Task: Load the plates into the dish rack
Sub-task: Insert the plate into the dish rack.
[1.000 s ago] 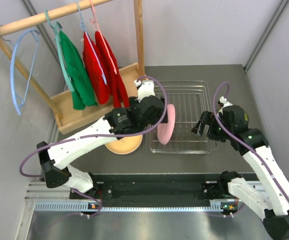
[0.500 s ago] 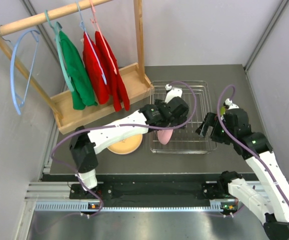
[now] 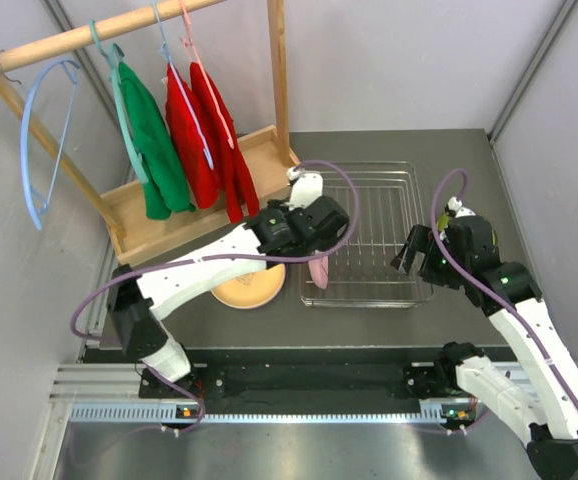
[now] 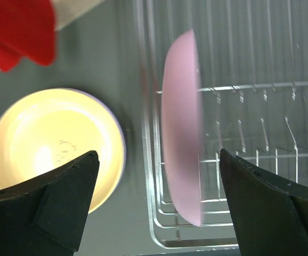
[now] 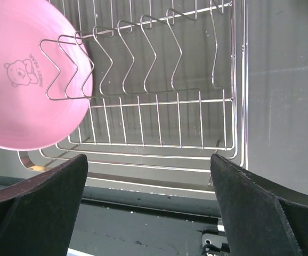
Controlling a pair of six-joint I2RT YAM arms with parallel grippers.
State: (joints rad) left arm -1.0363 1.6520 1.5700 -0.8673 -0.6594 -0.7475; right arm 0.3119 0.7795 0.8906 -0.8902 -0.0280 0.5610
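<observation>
Standing on edge in the end slot of the rack (image 3: 379, 215), the pink plate (image 4: 181, 128) lies straight ahead of the left pincer (image 4: 158, 153). It sits between that pincer's wide-spread fingers and touches neither. It looks seated, so this plate's loading seems done and the step in hand is likely the pull-away. The right pincer (image 5: 147, 157) is also spread and holds nothing. It hovers over the rack's free slots, with the pink plate off toward its left finger. Beyond the left pincer's left finger, a tan plate (image 4: 53, 149) lies flat on the table just outside the rack. A purple edge at its rim hints at another plate beneath. The next move probably calls for clearing the pink plate without nudging it. Then the pincer must catch the flat plate by its rim and stand it in the neighbouring slot.
</observation>
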